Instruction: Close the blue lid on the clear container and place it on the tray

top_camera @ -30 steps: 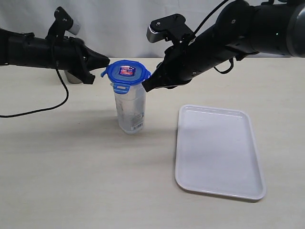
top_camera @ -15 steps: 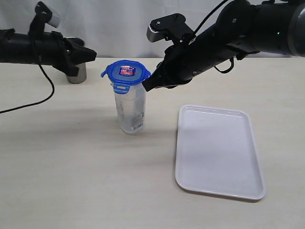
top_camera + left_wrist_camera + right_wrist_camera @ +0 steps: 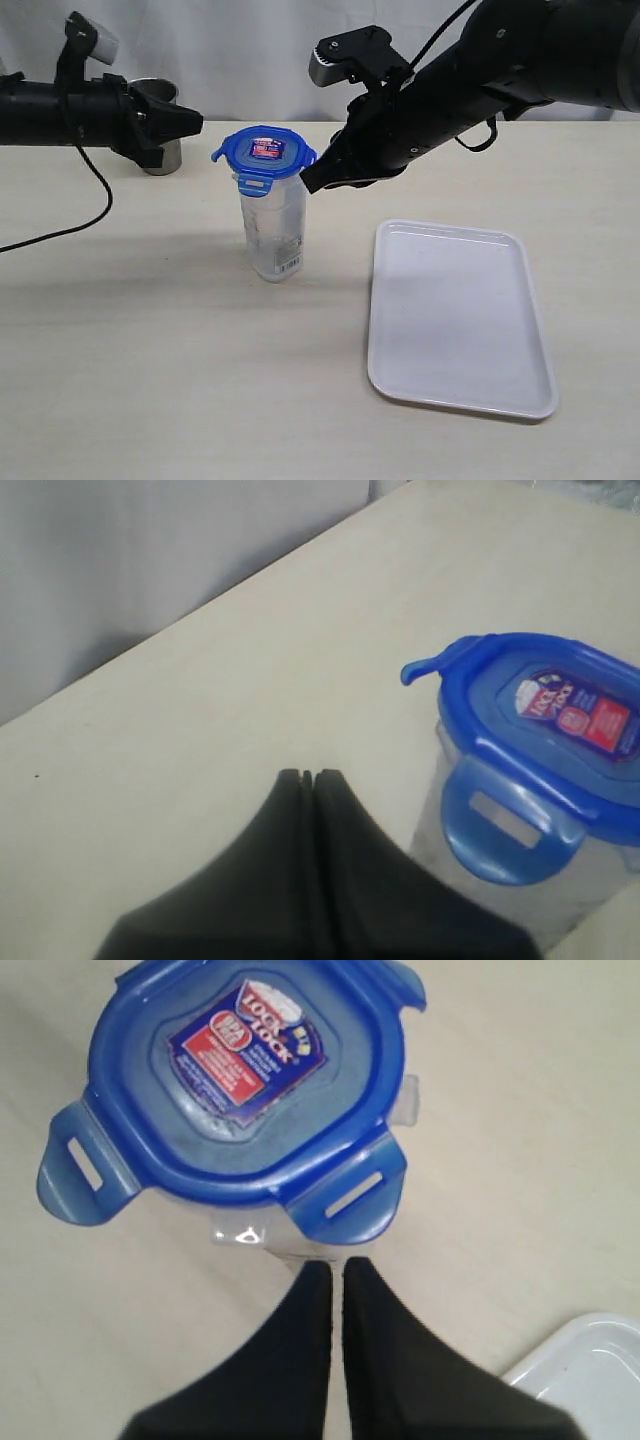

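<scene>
Pale bench (image 3: 150, 350), white tray (image 3: 455, 320) lying bare near the right hand (image 3: 308, 182). Clear container (image 3: 275, 235) stands upright between both hands, blue lid (image 3: 265, 152) on top, flaps looking unlatched. Right hand, pressed together, sits just beside one flap, probably to push it; left hand (image 3: 195, 123), also pressed together, hangs apart.

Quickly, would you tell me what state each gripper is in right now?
Left gripper: closed, holding nothing.
Right gripper: closed, holding nothing, close to the blue lid.
</scene>
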You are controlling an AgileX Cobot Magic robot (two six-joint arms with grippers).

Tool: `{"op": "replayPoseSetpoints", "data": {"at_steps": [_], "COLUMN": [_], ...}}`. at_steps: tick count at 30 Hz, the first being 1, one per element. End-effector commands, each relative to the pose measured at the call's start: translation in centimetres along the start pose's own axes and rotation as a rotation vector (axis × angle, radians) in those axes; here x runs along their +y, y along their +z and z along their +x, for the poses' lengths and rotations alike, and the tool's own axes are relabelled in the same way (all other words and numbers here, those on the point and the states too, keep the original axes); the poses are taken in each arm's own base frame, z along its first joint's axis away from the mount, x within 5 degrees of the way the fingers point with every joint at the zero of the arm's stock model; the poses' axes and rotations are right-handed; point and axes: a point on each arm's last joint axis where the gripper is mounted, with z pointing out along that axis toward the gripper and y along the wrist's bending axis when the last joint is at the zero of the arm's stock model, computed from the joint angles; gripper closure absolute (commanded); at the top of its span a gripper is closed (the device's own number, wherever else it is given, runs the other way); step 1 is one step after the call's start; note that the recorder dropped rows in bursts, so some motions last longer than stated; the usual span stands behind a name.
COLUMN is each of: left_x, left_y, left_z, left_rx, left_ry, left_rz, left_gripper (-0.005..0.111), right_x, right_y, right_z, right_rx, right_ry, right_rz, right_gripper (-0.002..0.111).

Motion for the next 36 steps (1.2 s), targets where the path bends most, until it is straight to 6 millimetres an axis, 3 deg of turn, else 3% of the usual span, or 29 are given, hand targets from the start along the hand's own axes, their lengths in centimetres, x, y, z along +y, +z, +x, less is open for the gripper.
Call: {"op": "replayPoseSetpoints", "data": {"at_steps": [1,11,36], "left_x": [-1.2,-1.9,-2.8], "left_y": [1.7,2.5,2.4], "left_z": [-0.4,-0.8,-0.3], "left_rx": [0.049,0.047,0.07], "left_ry": [0.063,0.07,0.028], "left_rz": [-0.025,-0.008,0.083], "left_gripper": [0.107,0.107,0.107], "right_x": [0.3,1.3,0.8], "right_y": [-0.4,-0.5,-0.4], "right_z": [0.2,0.0,-0.5], "right_rx": [0.029,0.006,-0.042], "right_ry": [0.006,0.002,-0.004], "right_rz": [-0.026,-0.13,-0.075], "right_gripper": [0.104,0.104,0.104]}}
